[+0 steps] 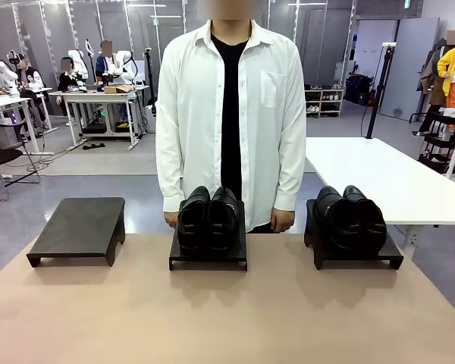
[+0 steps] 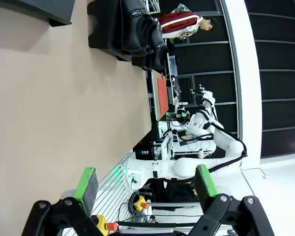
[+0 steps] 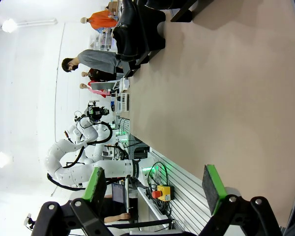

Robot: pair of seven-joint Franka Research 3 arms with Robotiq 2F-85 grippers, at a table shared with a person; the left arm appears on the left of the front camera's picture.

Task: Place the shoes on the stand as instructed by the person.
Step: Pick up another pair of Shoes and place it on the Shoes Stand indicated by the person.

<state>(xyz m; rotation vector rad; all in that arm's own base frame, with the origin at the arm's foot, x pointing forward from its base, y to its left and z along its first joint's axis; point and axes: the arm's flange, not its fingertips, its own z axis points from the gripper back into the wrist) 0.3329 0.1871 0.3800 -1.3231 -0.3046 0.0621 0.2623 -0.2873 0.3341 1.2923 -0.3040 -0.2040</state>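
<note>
Above tabletop [image 1: 227, 318]: both pincers [image 2: 145, 184] [image 3: 155, 184] wide, empty. Wait for person's [image 1: 231, 106] cue, then grab shoes [image 1: 207, 220] by heel, w/ stand [image 1: 80, 227] free.

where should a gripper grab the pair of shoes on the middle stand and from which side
Probably at the open collars of the middle pair, from above. The shoes sit side by side, touching, toes toward the person on the middle stand, so the outer flanks give little gap between them. The collar rim is thin enough for open jaws. The person's hands rest just behind, so avoid coming from the far side.
</note>
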